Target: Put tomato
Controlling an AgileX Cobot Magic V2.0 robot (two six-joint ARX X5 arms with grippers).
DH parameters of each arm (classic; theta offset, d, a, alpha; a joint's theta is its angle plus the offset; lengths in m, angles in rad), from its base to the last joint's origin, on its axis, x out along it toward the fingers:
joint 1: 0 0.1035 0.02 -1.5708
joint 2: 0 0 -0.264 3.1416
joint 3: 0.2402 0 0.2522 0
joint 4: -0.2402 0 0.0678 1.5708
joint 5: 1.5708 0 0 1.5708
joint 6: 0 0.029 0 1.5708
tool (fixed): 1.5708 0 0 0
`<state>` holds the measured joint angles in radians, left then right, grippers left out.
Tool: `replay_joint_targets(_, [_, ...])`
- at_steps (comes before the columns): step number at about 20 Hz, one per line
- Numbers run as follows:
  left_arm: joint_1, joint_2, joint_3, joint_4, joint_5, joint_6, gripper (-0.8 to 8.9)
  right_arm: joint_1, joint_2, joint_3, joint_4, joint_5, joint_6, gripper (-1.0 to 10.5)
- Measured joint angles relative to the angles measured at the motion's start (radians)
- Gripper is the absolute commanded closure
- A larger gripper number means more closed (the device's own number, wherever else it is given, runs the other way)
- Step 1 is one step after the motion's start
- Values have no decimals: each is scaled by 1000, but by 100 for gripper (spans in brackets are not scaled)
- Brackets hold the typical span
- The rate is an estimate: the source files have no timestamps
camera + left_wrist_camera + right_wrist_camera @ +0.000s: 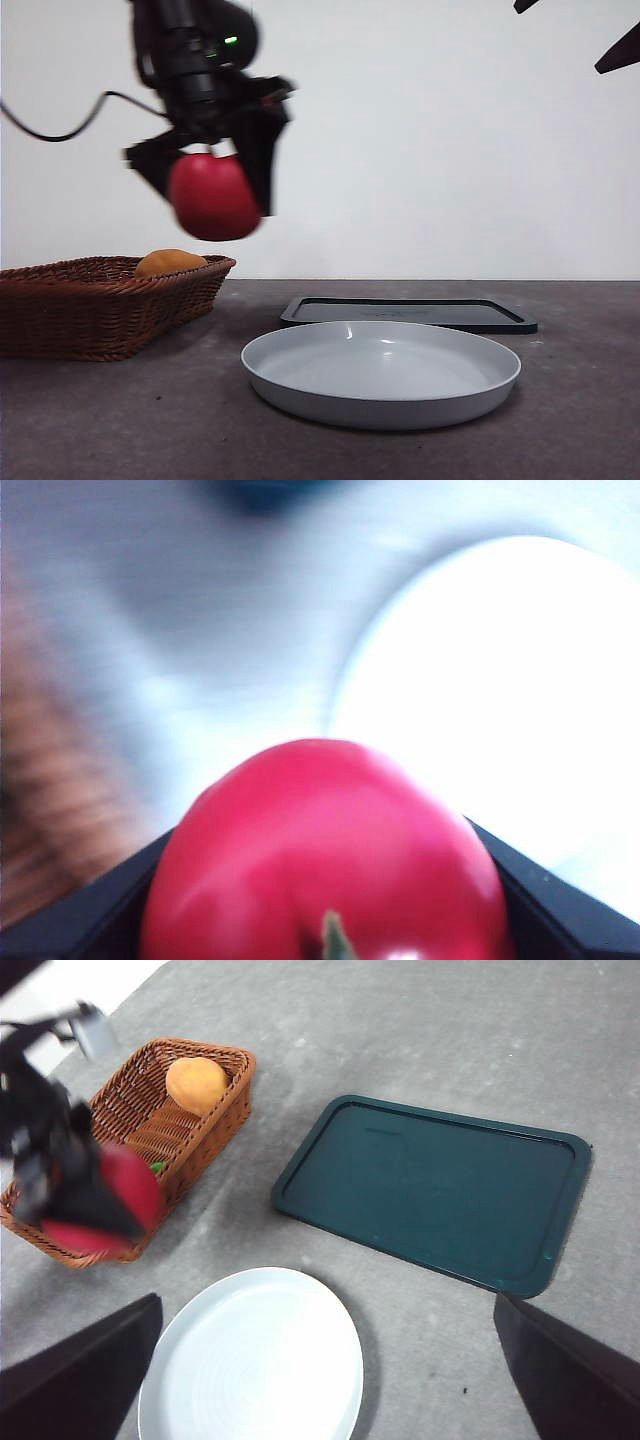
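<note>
My left gripper (212, 185) is shut on the glossy red tomato (212, 197) and holds it high in the air, above the near end of the wicker basket (95, 305) and left of the grey plate (380, 372). In the left wrist view the tomato (325, 855) fills the space between the two black jaws, its green stem showing. The right wrist view shows the tomato (125, 1200) in the left gripper over the basket's edge (215, 1125). My right gripper (330, 1400) is open and empty, high up to the right of the plate (255, 1360).
An orange rounded fruit (168, 262) lies in the basket, also seen in the right wrist view (196, 1083). A dark green tray (410, 313) lies flat behind the plate, and shows in the right wrist view (435, 1190).
</note>
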<state>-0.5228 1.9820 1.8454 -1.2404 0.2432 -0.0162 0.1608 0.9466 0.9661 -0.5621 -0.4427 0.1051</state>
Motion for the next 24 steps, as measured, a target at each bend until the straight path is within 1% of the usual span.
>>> replay_joint_targets(5, [-182, 0, -1, 89, -5, 0, 574, 0, 0, 0, 0, 0, 0, 221])
replay_joint_targets(9, [-257, 16, -1, 108, -44, 0, 574, 0, 0, 0, 0, 0, 0, 221])
replay_joint_targets(12, [-285, 97, -2, 124, -55, 0, 574, 0, 0, 0, 0, 0, 0, 221])
replay_joint_targets(15, [-294, 158, -6, 160, -97, 0, 574, 0, 0, 0, 0, 0, 0, 221])
replay_joint_targets(20, [-294, 209, -6, 167, -107, 0, 573, 0, 0, 0, 1, 0, 0, 221])
replay_joint_targets(24, [-294, 214, -6, 187, -107, 0, 567, 0, 0, 0, 0, 0, 0, 221])
